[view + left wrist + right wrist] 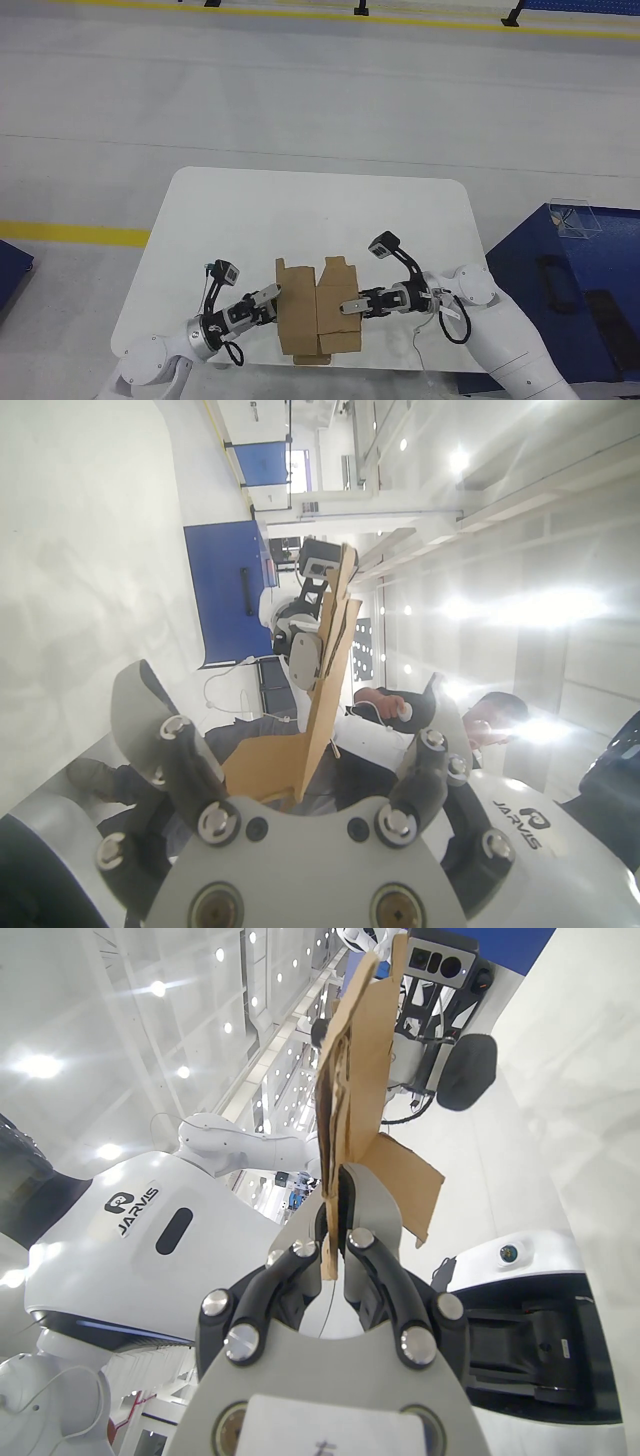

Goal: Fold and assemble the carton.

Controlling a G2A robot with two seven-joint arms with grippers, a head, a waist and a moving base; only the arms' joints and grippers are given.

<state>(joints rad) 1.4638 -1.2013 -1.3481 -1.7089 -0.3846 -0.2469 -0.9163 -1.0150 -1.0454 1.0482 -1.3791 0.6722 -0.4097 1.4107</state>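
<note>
A flattened brown carton (315, 310) is held level in the air over the front part of the white table (300, 210), its notched flaps pointing to the far side. My right gripper (350, 305) is at the carton's right edge. In the right wrist view this gripper (335, 1208) is shut on the carton (350, 1093), which appears edge-on with one flap (405, 1188) hanging towards the table. My left gripper (268, 300) is at the carton's left edge. In the left wrist view it (287, 700) stands open, fingers (145, 700) wide apart, with the carton (325, 680) edge between them.
A blue cabinet (570, 290) stands just right of the table, with a clear plastic holder (572, 215) on top. The carton's near end reaches the table's front edge. The far half of the table is bare white surface.
</note>
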